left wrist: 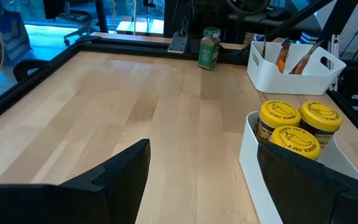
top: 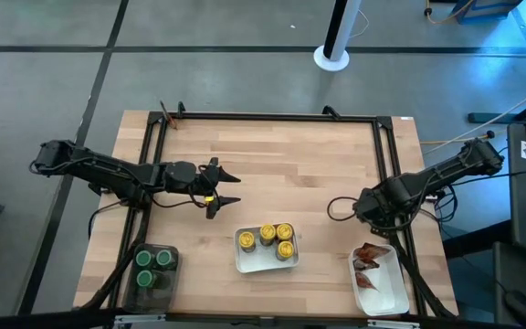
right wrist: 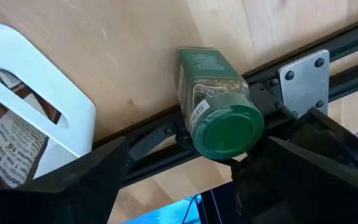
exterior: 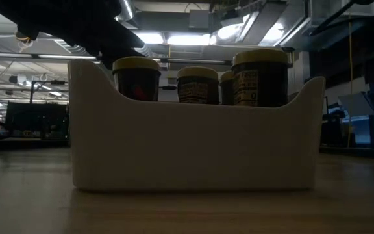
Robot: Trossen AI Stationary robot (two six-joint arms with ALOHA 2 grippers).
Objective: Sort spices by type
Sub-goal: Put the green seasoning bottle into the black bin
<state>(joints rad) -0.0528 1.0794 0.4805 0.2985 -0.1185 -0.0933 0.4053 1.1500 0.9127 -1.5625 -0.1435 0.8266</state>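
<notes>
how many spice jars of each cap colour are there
Small cylindrical jars with yellow caps, in the white rectangular tray: 4
Like jars with green caps: 4, three in the dark translucent bin, one loose
Total: 8

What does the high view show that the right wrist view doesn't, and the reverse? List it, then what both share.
High view only: yellow-capped jars in the middle tray, and green-capped jars in the dark bin. Right wrist view only: a lone green-capped jar beside the table's black rail. Both: the white tray holding red packets.
</notes>
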